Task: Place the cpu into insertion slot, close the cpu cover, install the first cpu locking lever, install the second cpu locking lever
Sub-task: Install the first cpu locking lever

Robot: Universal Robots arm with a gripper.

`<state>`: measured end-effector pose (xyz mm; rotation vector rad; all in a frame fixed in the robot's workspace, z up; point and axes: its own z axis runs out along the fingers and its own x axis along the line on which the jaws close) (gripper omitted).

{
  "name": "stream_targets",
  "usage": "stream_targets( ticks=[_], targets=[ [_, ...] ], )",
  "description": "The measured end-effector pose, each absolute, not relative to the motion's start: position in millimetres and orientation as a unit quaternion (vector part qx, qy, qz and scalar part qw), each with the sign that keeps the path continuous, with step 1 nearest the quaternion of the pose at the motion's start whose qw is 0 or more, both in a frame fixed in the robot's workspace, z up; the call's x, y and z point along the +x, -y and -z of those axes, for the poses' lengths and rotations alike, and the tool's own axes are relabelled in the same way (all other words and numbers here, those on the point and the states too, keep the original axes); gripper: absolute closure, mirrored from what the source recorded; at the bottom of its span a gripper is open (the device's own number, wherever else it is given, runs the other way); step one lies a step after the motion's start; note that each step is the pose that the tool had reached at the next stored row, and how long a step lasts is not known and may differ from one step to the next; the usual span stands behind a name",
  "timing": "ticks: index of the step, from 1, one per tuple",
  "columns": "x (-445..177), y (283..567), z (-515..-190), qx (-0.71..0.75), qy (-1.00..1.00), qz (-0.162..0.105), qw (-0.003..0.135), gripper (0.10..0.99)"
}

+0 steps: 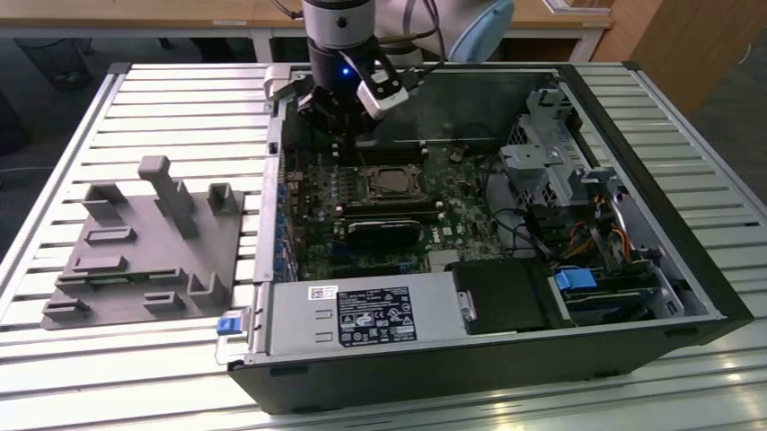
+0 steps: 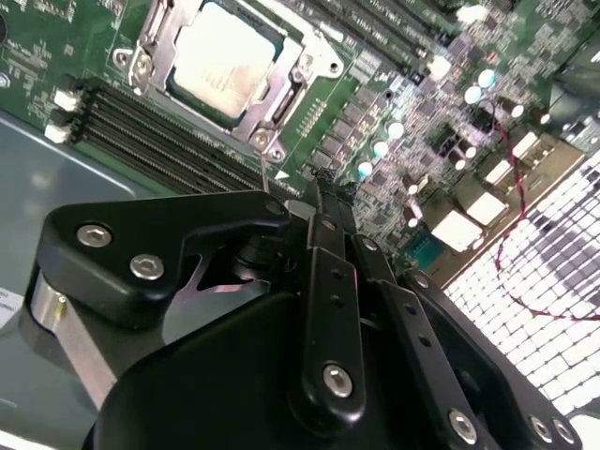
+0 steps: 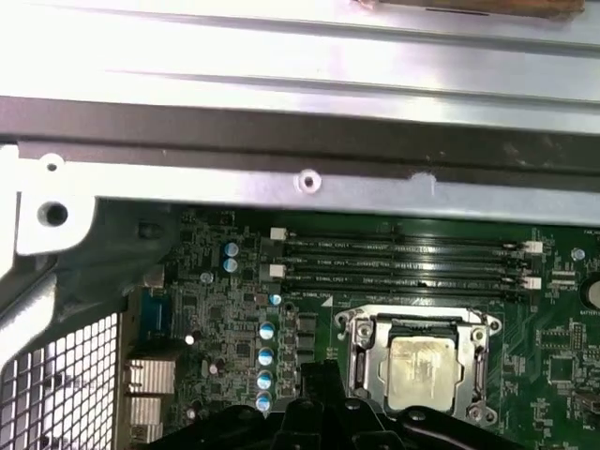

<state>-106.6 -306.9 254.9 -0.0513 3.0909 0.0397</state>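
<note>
The cpu (image 3: 419,364) lies flat in the insertion slot (image 3: 480,412) on the green motherboard, its silvery face up. The cpu cover (image 3: 412,319) is down around it, and the chip shows through the cover's window. In the second wrist view the cpu (image 2: 225,56) and the cover's rim (image 2: 153,47) sit beyond my black fingers. My gripper (image 2: 319,192) is shut with nothing in it. It hangs over the board beside the memory slots, a short way from the socket. In the exterior view the gripper (image 1: 345,135) is up and to the left of the cpu (image 1: 390,184). I cannot tell how the locking levers stand.
The open computer case (image 1: 671,269) lies on a slatted table, with a power supply (image 1: 359,319) at its front and drive cages and cables (image 1: 576,206) on the exterior view's right. Black memory slots (image 3: 403,258) run next to the socket. A grey fixture (image 1: 144,242) stands on the exterior view's left.
</note>
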Motion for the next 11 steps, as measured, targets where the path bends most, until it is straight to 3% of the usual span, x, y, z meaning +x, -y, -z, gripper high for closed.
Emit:
stream_targets(
  ticks=[11],
  targets=[
    [-110.0, 290.7, -251.0, -0.016, -0.999, -0.013, 0.025, 0.98]
  ],
)
